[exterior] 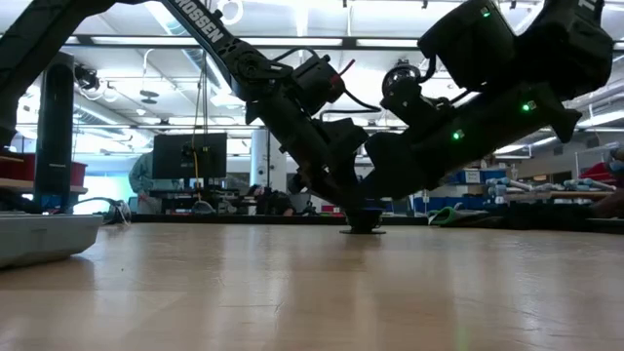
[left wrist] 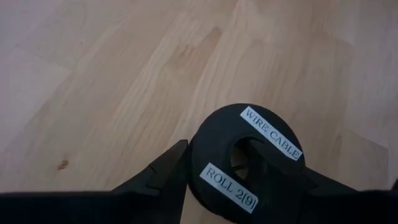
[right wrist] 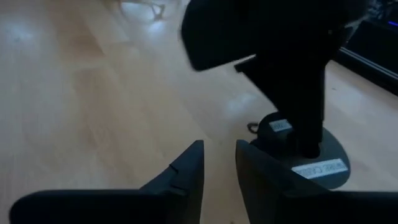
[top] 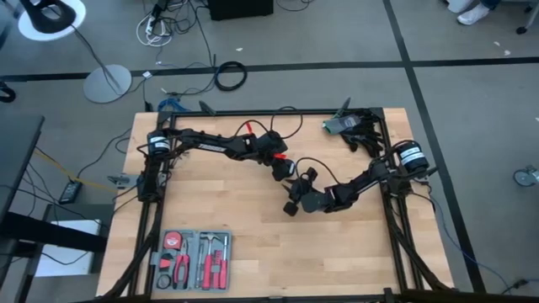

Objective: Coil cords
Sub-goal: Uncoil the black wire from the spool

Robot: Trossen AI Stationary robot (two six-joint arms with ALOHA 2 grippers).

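Black cable spool sitting flat mid-table, pinched at the rim by the left gripper (left wrist: pixel 245 180). Right gripper (right wrist: pixel 219 167) just beside it, fingers nearly together, nothing between. Looks light and rigid, probably slidey on wood, so best grabbed by the edge.

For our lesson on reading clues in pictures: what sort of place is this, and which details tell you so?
Probably a robotics lab or workshop. A wooden table carries two mounted robot arms, a tool kit tray sits at its edge, and the low view shows a monitor and cluttered benches under ceiling lights behind.
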